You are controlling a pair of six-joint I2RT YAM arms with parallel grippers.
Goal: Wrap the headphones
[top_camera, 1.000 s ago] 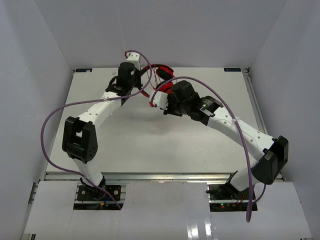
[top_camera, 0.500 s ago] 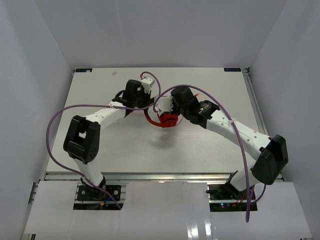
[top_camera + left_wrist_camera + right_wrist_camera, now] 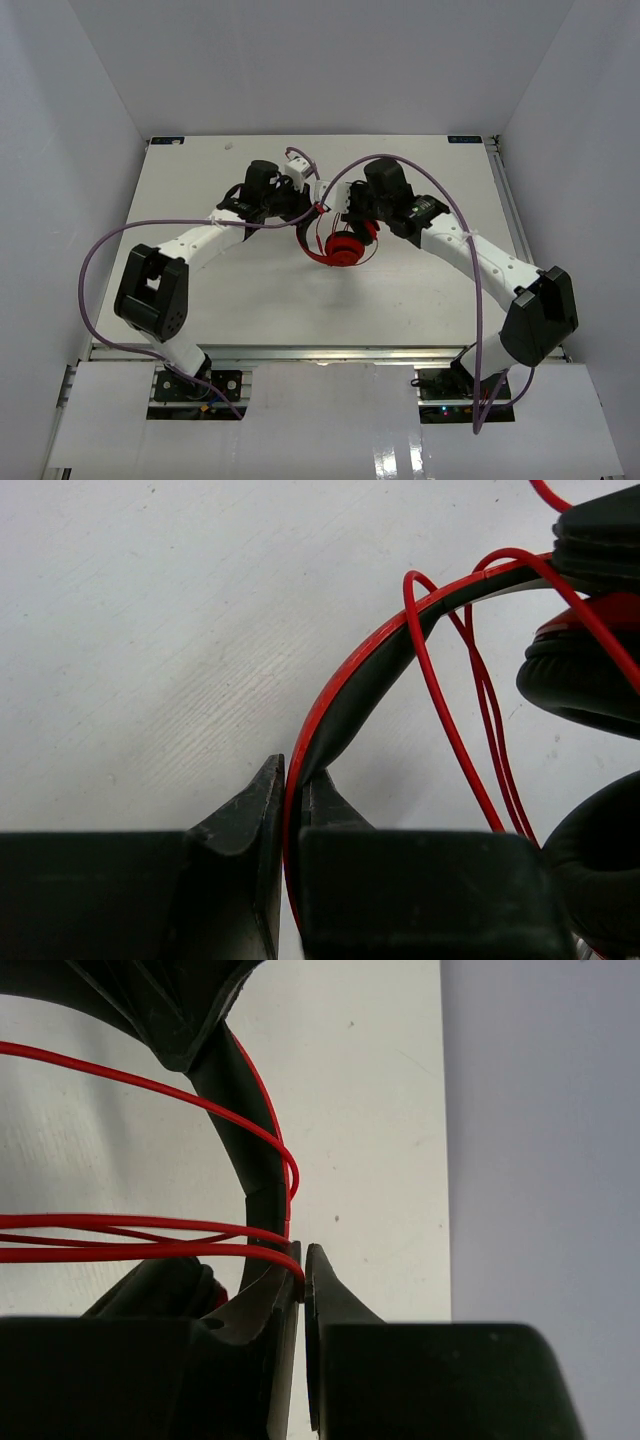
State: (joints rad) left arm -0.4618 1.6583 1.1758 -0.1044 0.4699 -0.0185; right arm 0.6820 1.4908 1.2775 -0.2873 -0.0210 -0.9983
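The red headphones [image 3: 345, 247] hang a little above the table's middle, between both arms. My left gripper [image 3: 292, 790] is shut on the red-and-black headband [image 3: 375, 655]; in the top view it [image 3: 312, 207] sits at the headband's left top. My right gripper [image 3: 303, 1265] is shut on the thin red cable [image 3: 150, 1250], right beside the headband [image 3: 250, 1150]; in the top view it [image 3: 345, 203] sits just right of the left gripper. Cable loops [image 3: 450, 720] run across the headband. Black ear pads [image 3: 585, 685] show at the right of the left wrist view. The plug is hidden.
Thick purple arm cables [image 3: 100, 260] arc beside the left arm and over the right arm [image 3: 470, 240]. White walls enclose the table [image 3: 420, 300] on three sides; a wall [image 3: 540, 1140] shows close in the right wrist view.
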